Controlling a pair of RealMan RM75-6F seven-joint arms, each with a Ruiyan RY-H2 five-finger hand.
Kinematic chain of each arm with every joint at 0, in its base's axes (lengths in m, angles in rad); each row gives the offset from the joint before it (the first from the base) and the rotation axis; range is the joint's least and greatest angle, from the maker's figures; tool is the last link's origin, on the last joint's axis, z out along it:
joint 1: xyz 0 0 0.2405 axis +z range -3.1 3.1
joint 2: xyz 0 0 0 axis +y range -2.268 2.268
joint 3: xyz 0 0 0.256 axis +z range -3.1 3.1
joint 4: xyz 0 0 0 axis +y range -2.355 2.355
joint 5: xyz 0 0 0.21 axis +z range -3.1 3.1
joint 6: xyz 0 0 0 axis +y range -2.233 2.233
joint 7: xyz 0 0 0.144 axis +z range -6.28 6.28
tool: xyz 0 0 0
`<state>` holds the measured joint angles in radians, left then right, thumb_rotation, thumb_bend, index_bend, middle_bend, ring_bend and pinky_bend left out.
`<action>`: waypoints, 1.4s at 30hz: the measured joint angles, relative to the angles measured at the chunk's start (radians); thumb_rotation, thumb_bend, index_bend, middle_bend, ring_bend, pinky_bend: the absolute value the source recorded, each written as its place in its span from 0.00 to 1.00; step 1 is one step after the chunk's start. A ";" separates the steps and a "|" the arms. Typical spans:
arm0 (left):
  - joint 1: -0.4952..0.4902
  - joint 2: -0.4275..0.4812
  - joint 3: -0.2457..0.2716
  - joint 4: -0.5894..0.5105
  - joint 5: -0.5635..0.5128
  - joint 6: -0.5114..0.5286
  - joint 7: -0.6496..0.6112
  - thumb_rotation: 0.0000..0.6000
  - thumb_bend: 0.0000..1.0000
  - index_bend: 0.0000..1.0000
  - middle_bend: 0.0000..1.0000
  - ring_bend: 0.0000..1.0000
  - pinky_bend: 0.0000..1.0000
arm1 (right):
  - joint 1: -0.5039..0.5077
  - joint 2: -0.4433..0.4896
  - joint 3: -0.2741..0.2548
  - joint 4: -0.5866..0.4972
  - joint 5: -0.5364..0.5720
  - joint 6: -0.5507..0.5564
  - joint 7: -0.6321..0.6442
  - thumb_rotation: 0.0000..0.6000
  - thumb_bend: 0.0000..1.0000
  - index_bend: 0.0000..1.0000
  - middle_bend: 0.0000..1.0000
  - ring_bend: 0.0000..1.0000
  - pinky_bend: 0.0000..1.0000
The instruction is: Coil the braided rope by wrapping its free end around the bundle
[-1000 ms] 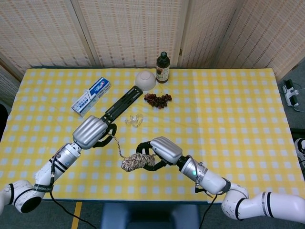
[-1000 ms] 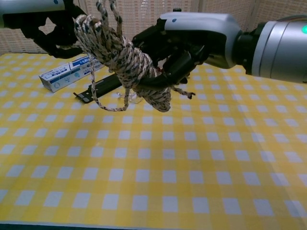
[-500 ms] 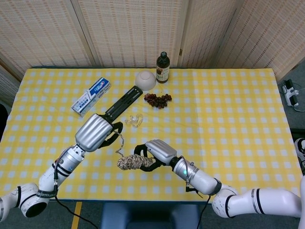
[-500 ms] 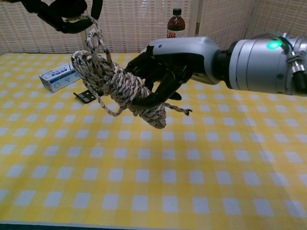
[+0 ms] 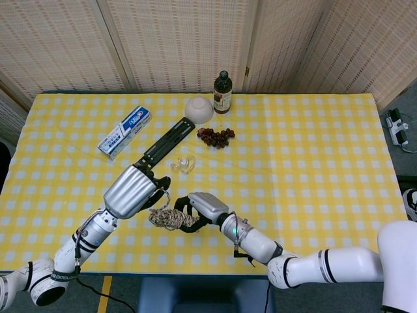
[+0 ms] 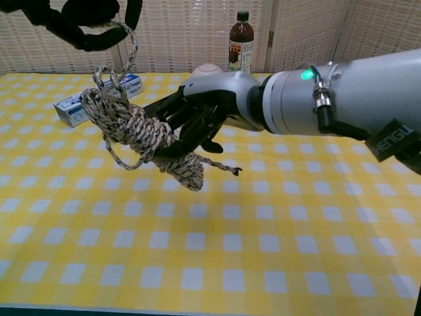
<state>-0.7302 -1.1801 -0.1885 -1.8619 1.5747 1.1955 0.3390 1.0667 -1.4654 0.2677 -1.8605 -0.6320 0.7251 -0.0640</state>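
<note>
While the right hand grips the rope bundle, the left hand's fingers (clearer from the chest) pinch its free end.

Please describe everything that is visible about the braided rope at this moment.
The braided rope is cream with dark flecks and looks like woven cord. Most of it is gathered into a loose, elongated bundle, held in the air above the yellow checked table and tilted down to the right. The right hand grips the bundle from the side. One strand rises from the bundle's left end to the left hand, which holds it higher up. A short frayed tail and a few loose loops hang free.
</note>
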 measured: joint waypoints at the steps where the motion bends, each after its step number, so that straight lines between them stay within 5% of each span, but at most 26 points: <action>1: 0.000 -0.002 0.000 0.003 0.005 0.002 0.005 1.00 0.59 0.70 0.93 0.82 0.78 | 0.008 -0.001 0.001 0.000 0.017 -0.004 -0.001 1.00 0.71 1.00 0.83 0.89 0.79; 14: -0.009 -0.041 0.004 0.050 0.023 -0.007 0.062 1.00 0.59 0.69 0.93 0.81 0.78 | 0.134 0.025 0.001 -0.005 0.223 -0.071 0.007 1.00 0.71 1.00 0.84 0.90 0.81; 26: -0.006 -0.075 0.016 0.048 0.052 0.007 0.082 1.00 0.59 0.69 0.93 0.81 0.78 | 0.233 -0.022 0.021 0.039 0.456 0.042 0.026 1.00 0.71 1.00 0.84 0.91 0.83; 34: 0.012 -0.093 0.026 0.037 0.041 0.018 0.097 1.00 0.59 0.69 0.93 0.81 0.78 | 0.214 -0.119 0.083 0.070 0.482 0.205 0.089 1.00 0.71 1.00 0.84 0.89 0.83; 42: 0.028 -0.105 0.027 0.041 0.013 0.024 0.069 1.00 0.60 0.70 0.93 0.81 0.78 | 0.120 -0.236 0.159 0.114 0.369 0.346 0.214 1.00 0.71 1.00 0.84 0.88 0.83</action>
<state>-0.7026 -1.2850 -0.1619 -1.8207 1.5879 1.2192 0.4079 1.1871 -1.7012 0.4271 -1.7465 -0.2630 1.0714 0.1495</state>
